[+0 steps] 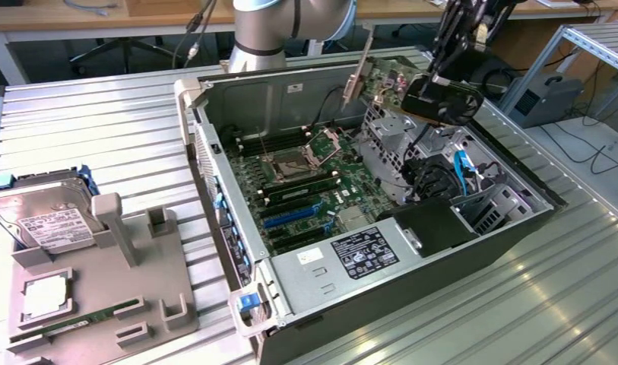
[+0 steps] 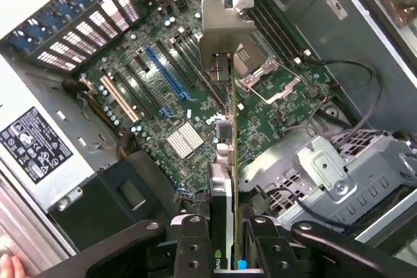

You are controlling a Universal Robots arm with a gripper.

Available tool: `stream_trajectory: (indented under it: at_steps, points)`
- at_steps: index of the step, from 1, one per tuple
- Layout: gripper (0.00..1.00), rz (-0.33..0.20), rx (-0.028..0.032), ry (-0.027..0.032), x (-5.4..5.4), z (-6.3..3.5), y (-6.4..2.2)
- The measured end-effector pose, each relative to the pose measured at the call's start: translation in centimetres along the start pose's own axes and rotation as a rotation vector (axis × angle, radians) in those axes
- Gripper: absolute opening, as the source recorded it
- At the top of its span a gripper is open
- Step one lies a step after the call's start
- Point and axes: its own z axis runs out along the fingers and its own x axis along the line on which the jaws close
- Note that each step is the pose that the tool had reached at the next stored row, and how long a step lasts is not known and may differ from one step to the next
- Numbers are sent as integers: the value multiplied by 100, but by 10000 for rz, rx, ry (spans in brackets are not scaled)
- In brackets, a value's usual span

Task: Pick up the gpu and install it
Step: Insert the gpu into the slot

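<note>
The gripper (image 2: 228, 242) is partly closed, clamped on the near end of the gpu (image 2: 220, 190). The card runs edge-on away from it to the silver bracket (image 2: 225, 30) at its far end. Doing this well, I judge, means keeping the card's lower edge parallel to the blue slot (image 2: 168, 73) below and beyond, though which slot is meant is hard to tell. The arm hangs above the open case (image 1: 410, 289), wrist pitched down toward the motherboard (image 2: 287, 122).
</note>
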Motion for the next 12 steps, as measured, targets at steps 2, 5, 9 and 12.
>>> stream_trajectory:
  at_steps: [2,5,9,12]
  points:
    - [27,-1002,-23,58,0,0,0]
    - [27,-2293,-53,133,0,0,0]
    - [27,-2501,-143,-11,0,2,0]
    - [27,-2868,-215,-132,0,8,0]
